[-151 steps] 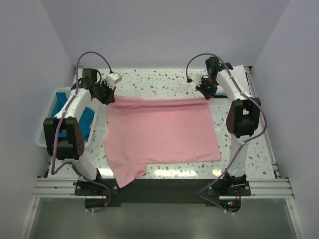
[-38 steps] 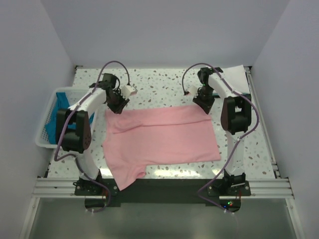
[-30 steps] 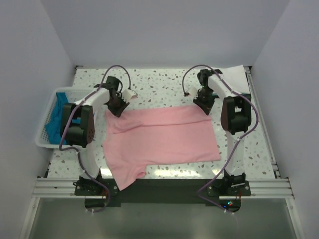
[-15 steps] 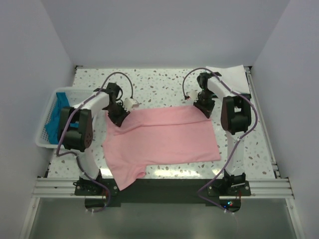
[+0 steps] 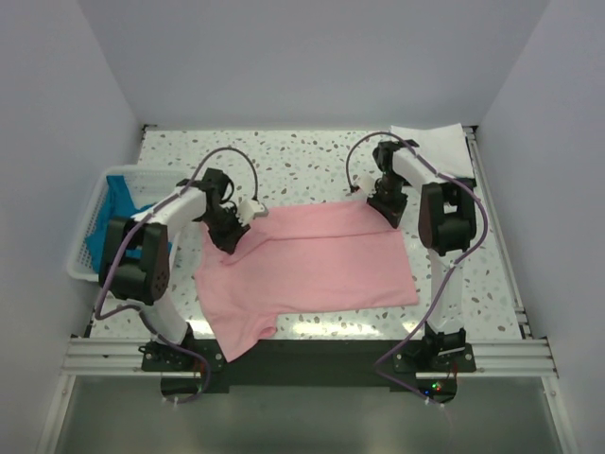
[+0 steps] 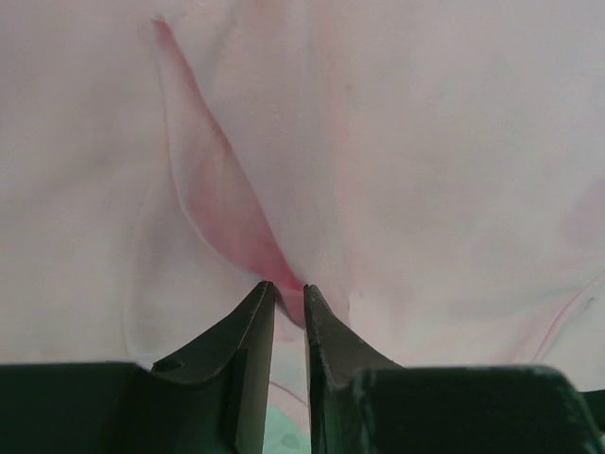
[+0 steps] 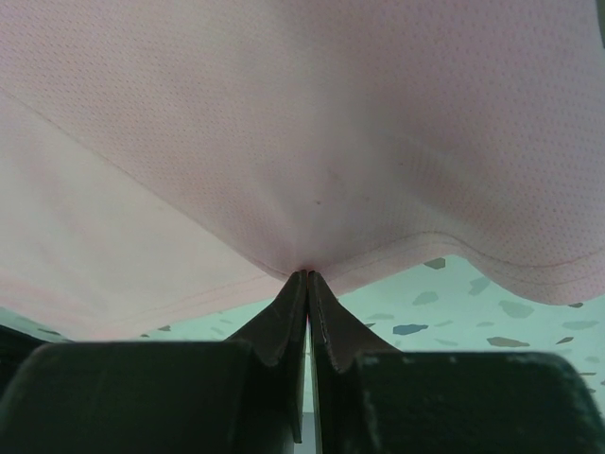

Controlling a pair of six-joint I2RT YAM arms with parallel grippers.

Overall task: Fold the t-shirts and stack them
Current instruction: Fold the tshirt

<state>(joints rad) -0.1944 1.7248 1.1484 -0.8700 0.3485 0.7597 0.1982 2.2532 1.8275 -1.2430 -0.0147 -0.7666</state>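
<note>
Seen from above, a white lattice basket (image 5: 83, 248) sits at the left edge of the frame, beside the speckled table (image 5: 284, 156), with a teal t-shirt (image 5: 118, 197) bunched inside it.

Just to its right, the left pincer (image 5: 230, 238) is down on the upper-left corner of the pink t-shirt (image 5: 312, 270). This shirt lies spread across the middle of the table, and one sleeve reaches the near edge at the lower left. In the left wrist view the jaws are almost together, but slightly parted at a fold of the pink cloth.

Further right, the right pincer (image 5: 388, 210) is at the shirt's upper-right corner. Its wrist view shows the jaws pressed together on the stitched hem, with the cloth lifted off the table around them. A white t-shirt (image 5: 433, 142) lies flat in the upper-right corner of the frame, well apart from the pink one.

The far edge has already been folded over toward the bottom of the frame. The left grip seems the weaker one: its jaws are slightly parted, so the cloth could slip free under tension. If the two arms travel unevenly, the fold would likely end up skewed or bunched. The lower-left sleeve could also drag off the table's edge.
</note>
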